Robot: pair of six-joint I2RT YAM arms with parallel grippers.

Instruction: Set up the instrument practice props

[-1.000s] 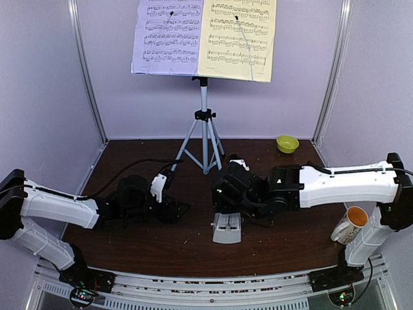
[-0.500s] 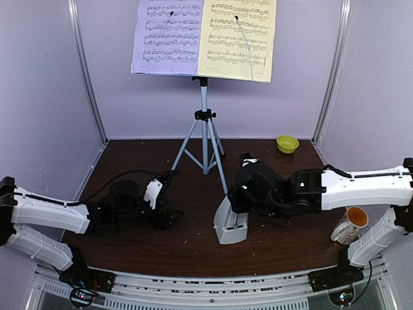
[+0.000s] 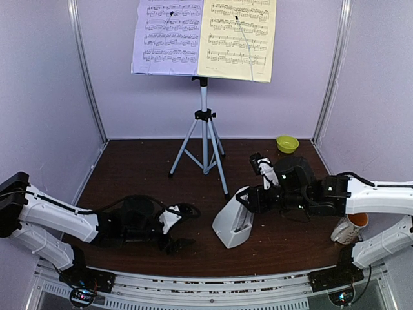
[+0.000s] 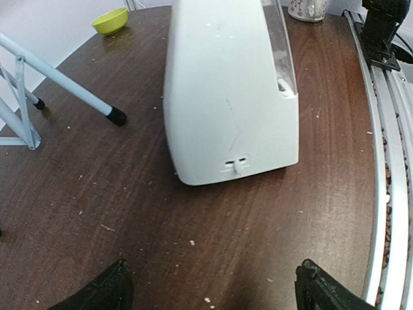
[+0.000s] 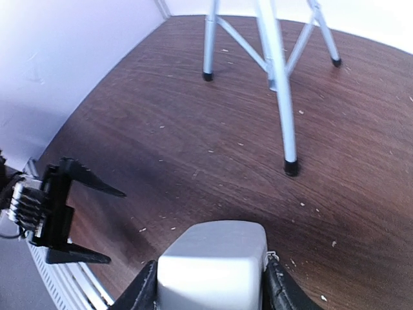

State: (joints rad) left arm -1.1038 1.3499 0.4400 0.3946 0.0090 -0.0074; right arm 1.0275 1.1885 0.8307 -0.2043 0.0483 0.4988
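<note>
The small light grey metronome (image 3: 232, 224) stands at the table's middle, its base on the wood. My right gripper (image 3: 250, 197) is shut on its narrow top (image 5: 213, 263), one finger (image 5: 144, 292) on each side. My left gripper (image 3: 182, 227) stands open and empty, low over the table to the metronome's left; in the left wrist view the metronome (image 4: 226, 97) lies just ahead of its fingertips (image 4: 117, 284). The silver tripod (image 3: 204, 139) stands behind, carrying the lilac page (image 3: 166, 35) and the pale yellow page (image 3: 237, 39).
A small green bowl (image 3: 287, 143) sits at the back right corner. A mug with an orange inside (image 3: 349, 225) lies by the right arm's base. The tripod's feet (image 5: 291, 168) spread just behind the metronome. A metal rail (image 3: 206, 284) runs along the near edge.
My right gripper closed on the metronome's top and pulled back to the right, turning it on its base so that its front faces more to the right. My left arm moved nearer and rightward, its jaws wider.
</note>
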